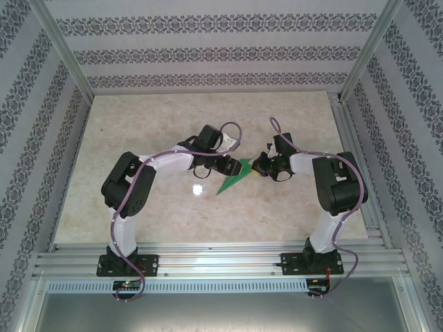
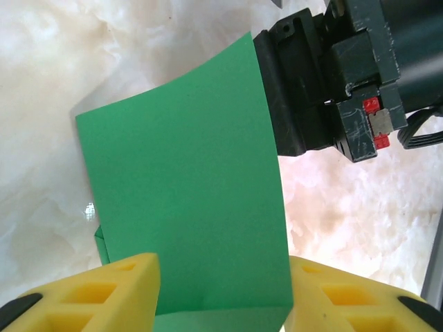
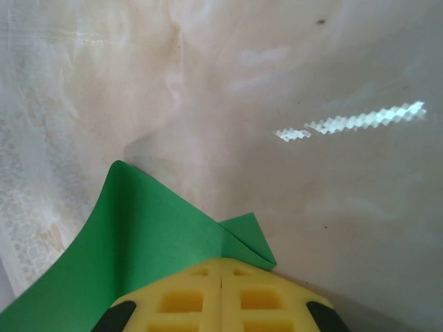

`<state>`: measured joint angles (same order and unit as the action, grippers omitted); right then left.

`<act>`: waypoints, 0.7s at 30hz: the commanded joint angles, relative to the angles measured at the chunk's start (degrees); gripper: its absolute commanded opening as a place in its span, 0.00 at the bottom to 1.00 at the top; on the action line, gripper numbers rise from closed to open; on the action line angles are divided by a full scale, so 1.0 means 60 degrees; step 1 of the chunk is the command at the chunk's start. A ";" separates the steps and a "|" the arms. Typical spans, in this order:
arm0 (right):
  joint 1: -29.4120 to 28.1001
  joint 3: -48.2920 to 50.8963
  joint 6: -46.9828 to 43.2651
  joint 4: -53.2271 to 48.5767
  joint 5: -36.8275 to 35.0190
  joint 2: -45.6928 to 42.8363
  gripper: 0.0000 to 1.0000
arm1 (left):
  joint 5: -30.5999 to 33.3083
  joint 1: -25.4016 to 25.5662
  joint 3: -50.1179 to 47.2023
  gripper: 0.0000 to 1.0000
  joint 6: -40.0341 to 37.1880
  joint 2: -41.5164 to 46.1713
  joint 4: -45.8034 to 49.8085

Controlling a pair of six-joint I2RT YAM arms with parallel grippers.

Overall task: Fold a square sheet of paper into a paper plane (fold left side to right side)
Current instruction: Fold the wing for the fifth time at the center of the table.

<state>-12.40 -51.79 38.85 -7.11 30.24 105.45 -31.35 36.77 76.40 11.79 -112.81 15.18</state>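
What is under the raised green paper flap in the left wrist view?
A lower green layer of the square sheet of paper shows beneath the flap's near edge and at its left corner. The marble table lies around it. The rest under the flap is covered.

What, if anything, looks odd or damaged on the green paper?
Nothing torn. The green sheet bows up off the table instead of lying flat, pinched by the right fingers, which suits a fold in progress.

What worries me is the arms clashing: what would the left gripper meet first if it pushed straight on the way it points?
The left gripper would first meet the curled green paper between its fingers; beyond it, slightly right, probably the right gripper, though depth is unclear.
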 commanded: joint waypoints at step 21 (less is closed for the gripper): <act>-0.0147 0.0107 -0.0424 -0.0758 -0.0592 0.0530 0.00 | -0.0648 0.0030 0.0911 0.13 -0.0502 -0.0580 0.0676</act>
<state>-12.64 -52.10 37.78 -7.29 30.22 105.62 -30.85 38.33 80.53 8.62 -114.21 20.23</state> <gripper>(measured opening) 0.043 0.134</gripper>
